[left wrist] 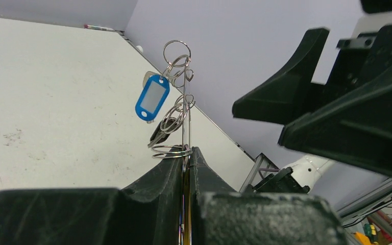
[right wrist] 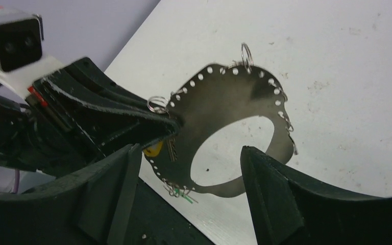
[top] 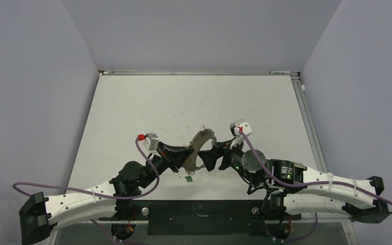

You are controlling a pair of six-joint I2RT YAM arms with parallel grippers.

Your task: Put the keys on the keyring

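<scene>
Top view: both arms meet mid-table [top: 184,97]. The L gripper [top: 188,156] and R gripper [top: 208,153] face each other with the keyring [top: 202,139] between them, held up off the surface. It's a flat silvery plate w/ a big central hole and small holes round the rim. One green key [top: 189,179] lies on the table just near of the grippers, apart from the ring.

L wrist view: L fingers [left wrist: 158,176] are pinched tight on the plate's edge, seen edge-on as a thin upright strip. Small split rings hang off it. A blue tag [left wrist: 152,98] dangles near the top and a black key [left wrist: 159,135] sits lower down. The R gripper's dark fingers are in view at right, spread apart.

R wrist view: R fingers [right wrist: 280,194] stand wide apart – nothing gripped – w/ the plate just beyond them; can't tell if they touch it. The L gripper clamps the plate's left edge. A yellow head [right wrist: 153,149] shows beside that clamp. A green bit sits at the lower rim – hung or lying, can't tell.
</scene>
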